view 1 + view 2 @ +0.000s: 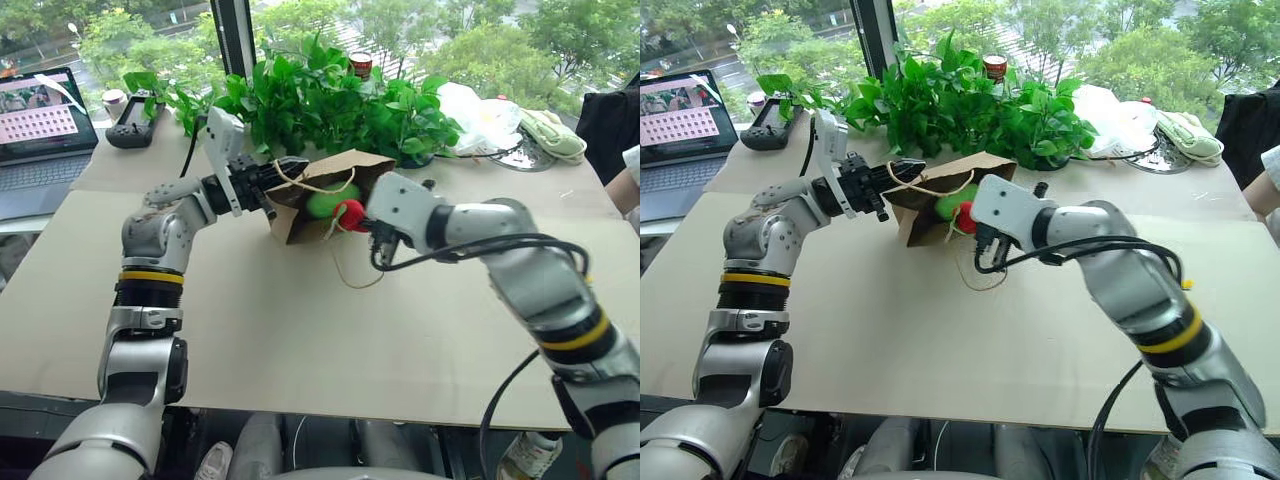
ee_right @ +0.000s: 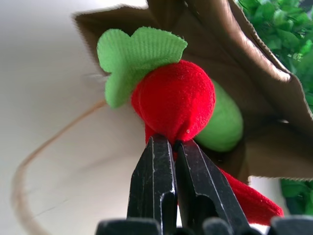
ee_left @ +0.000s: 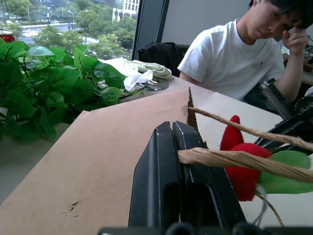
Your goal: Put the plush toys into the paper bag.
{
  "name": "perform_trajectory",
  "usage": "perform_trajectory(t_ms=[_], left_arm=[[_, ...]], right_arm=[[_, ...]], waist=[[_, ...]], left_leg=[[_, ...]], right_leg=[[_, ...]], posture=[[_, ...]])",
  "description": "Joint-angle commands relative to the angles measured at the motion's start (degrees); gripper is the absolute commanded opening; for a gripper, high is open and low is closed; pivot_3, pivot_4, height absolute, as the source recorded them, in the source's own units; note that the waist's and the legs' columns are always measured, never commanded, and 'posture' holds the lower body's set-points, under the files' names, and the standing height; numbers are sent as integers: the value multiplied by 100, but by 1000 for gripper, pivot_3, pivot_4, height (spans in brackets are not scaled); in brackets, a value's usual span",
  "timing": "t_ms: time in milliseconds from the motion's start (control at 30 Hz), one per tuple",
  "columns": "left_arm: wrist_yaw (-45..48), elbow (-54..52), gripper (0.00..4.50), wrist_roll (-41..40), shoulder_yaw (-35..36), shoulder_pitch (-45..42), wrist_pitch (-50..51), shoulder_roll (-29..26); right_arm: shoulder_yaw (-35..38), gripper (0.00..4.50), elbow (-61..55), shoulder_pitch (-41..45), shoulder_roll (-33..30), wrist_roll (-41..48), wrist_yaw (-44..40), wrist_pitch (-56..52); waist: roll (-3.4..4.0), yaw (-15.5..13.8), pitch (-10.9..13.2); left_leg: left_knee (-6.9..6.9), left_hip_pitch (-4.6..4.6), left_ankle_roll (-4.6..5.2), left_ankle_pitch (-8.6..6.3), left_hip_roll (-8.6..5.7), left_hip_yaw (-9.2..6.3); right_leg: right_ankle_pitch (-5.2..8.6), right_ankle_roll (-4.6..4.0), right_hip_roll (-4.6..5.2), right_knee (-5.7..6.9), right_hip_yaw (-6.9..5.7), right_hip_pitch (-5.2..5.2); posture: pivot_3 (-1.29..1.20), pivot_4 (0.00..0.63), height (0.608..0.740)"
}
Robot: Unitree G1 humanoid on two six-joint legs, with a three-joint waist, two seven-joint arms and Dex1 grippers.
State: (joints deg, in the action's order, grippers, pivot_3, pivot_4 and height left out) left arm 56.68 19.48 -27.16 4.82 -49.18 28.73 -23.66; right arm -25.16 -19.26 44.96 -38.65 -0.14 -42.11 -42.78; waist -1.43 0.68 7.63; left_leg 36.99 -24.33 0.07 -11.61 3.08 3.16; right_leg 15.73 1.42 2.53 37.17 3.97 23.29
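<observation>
You are working over a broad table [image 1: 300,330] covered in tan paper, set against a window with trees outside. A person in a white shirt [image 3: 230,54] sits at the right side of it.

Behind both grippers a bank of leafy plants [image 1: 330,95] lines the back edge, with a red-lidded can [image 1: 361,63] showing among the leaves. Beyond the plants, toward your right arm's side, lie a white plastic bag [image 1: 480,115] and a pale green cloth [image 1: 552,133]. Far out past your left arm sit a laptop [image 1: 40,115] and a black controller [image 1: 135,125].

Your left gripper [image 3: 172,142] is clamped tight on the paper bag's twisted cord handle [image 3: 234,161]; the bag hangs tilted with its mouth turned toward your right gripper. A second handle [image 1: 350,272] dangles loose below the mouth.

Your right gripper [image 2: 172,143] is closed on the red radish toy [image 2: 176,98], which sits right at its fingertips, at the bag's mouth, its green stem [image 2: 132,56] just outside the rim. The green plush toy [image 2: 222,122] lies just beyond the radish, already inside the bag.
</observation>
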Motion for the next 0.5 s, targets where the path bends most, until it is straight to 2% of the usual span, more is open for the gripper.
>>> perform_trajectory(t_ms=[33, 333, 500], left_arm=[[8, -179, 0, -84, 70, -121, -7, -38], [33, -169, 0, -78, 39, -117, -7, 0], [47, -121, 0, -64, 35, -146, -30, 11]], right_arm=[[-210, 51, 359, 388, 291, -491, 200, 251], [-379, 51, 1183, 880, 1067, -969, 351, 163], [-196, 1572, 1186, 863, 1244, -962, 320, 27]], waist=[[0, 2, 0], [1, 5, 0], [2, 5, 0]], left_leg=[[0, 0, 0, 0, 0, 0], [0, 2, 0, 0, 0, -1], [-2, 1, 0, 0, 0, -1]], right_leg=[[0, 0, 0, 1, 0, 0], [0, -1, 0, 7, -1, 0], [-1, -1, 0, 12, -2, 0]], posture=[[0, 150, 713], [0, 150, 713], [0, 150, 713]])
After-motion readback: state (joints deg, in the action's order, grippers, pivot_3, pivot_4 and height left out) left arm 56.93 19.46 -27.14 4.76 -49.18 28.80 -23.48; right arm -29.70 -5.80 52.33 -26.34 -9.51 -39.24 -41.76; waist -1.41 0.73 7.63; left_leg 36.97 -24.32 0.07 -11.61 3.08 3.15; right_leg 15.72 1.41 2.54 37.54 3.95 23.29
